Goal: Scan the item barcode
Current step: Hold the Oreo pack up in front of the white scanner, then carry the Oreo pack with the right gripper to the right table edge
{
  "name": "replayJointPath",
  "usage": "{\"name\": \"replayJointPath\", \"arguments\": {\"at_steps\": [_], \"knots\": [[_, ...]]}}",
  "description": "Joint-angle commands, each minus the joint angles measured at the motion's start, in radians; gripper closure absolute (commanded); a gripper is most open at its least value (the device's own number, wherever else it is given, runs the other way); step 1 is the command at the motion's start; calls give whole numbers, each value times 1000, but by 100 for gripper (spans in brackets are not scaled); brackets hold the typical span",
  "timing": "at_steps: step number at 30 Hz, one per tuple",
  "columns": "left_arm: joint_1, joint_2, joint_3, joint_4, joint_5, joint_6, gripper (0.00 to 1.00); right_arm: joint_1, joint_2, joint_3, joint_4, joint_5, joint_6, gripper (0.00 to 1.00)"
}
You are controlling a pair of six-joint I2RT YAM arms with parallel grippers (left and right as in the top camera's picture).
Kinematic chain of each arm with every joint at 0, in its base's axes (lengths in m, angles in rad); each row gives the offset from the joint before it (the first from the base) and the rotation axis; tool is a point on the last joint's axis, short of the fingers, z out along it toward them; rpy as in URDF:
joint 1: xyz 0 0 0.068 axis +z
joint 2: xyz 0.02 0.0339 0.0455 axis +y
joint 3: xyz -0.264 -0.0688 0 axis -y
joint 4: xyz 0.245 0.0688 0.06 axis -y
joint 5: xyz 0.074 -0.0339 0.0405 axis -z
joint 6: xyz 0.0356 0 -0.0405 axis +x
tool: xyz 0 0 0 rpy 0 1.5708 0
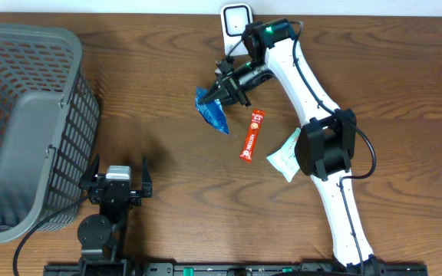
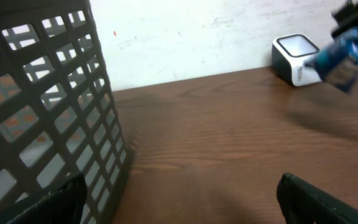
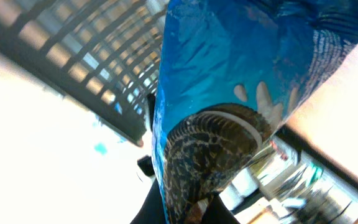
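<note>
The right gripper (image 1: 225, 90) is clamped shut on the top edge of a blue snack packet (image 1: 212, 110), which hangs from its fingers toward 5 o'clock, well above the table (image 1: 167, 61). In the right wrist view the packet (image 3: 229, 74) fills most of the frame, with a dark round biscuit printed on it. The white scanner (image 1: 236, 19) stands near the gripper at 12 o'clock, by the table's far edge. A red sachet (image 1: 252, 136) lies at 5 o'clock, and a white packet (image 1: 285, 156) lies beyond it, partly under the arm. Well apart at 8 o'clock, the left gripper (image 1: 120, 169) rests with jaws spread wide, holding nothing, beside the grey basket (image 1: 21, 115).
</note>
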Motion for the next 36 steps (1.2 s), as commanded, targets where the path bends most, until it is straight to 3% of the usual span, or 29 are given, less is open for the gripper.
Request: {"name": "replayJointPath", "arguments": {"at_steps": [1,6,16,27,31,34,36], "knots": [[3,-6,-15,-37,-1,-12,2,-22,0,0,-4,-145,-329,99],[3,-6,-15,-37,-1,-12,2,-23,-86,0,-4,-277,-465,99],[3,-6,-15,-37,-1,-12,2,-112,-386,0,-4,-189,-461,99],[3,-6,-15,-37,-1,-13,2,-163,-580,0,-4,-2,-328,99],[3,-6,-15,-37,-1,-12,2,-163,-602,0,-4,83,-197,99],[3,-6,-15,-37,-1,-12,2,-163,-608,0,0,246,-60,99],[3,-6,-15,-37,-1,-12,2,-157,-605,0,51,502,3,99]]}}
